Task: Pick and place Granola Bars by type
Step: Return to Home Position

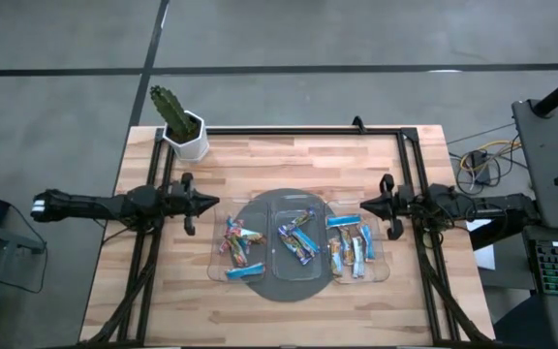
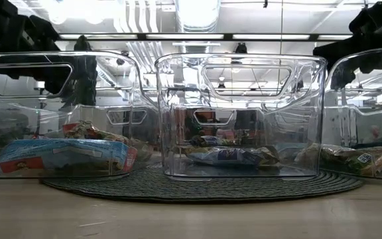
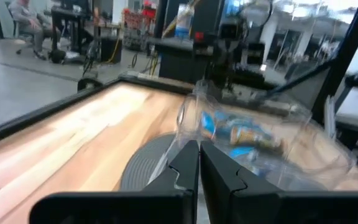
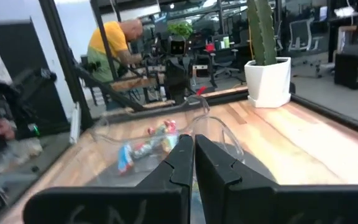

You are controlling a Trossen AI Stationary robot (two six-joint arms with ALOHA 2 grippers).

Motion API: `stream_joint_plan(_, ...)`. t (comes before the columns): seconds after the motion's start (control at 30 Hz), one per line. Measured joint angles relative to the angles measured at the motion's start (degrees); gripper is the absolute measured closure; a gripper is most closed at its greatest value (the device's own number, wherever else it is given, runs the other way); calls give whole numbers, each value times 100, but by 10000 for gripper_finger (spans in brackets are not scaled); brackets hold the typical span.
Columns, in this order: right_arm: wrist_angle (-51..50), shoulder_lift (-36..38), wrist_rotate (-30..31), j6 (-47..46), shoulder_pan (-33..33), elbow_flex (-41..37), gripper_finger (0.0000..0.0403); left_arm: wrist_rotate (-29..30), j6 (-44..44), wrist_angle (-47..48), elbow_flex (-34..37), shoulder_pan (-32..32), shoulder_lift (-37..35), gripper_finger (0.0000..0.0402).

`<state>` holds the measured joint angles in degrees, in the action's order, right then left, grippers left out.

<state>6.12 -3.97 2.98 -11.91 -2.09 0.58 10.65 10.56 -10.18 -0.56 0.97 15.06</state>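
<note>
Three clear plastic trays stand side by side on a round dark mat [image 1: 284,291] in the middle of the table. The left tray [image 1: 241,250] holds red-pink multicoloured granola bars and one light blue bar [image 1: 243,272]. The middle tray [image 1: 297,240] holds several blue bars. The right tray [image 1: 354,250] holds tan-orange and light blue bars [image 1: 355,254]. My left gripper [image 1: 214,202] hovers shut at the table's left side, pointing level toward the trays. My right gripper [image 1: 363,206] hovers shut at the right side, pointing level toward them. Neither holds anything.
A cactus in a white pot [image 1: 186,134] stands at the table's far left corner. A black frame [image 1: 289,130] runs along the table's far and side edges. Bare wood lies in front of and behind the trays. A person [image 4: 112,45] sits in the room beyond.
</note>
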Motion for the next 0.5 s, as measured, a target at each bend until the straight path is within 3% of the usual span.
stream_joint_plan(0.27,-10,-60,1,929,0,0,394,-4,-61,267,2,-2,5,402)
stream_joint_plan(0.5,-8,-59,2,866,0,0,394,-4,-65,267,4,-2,5,402)
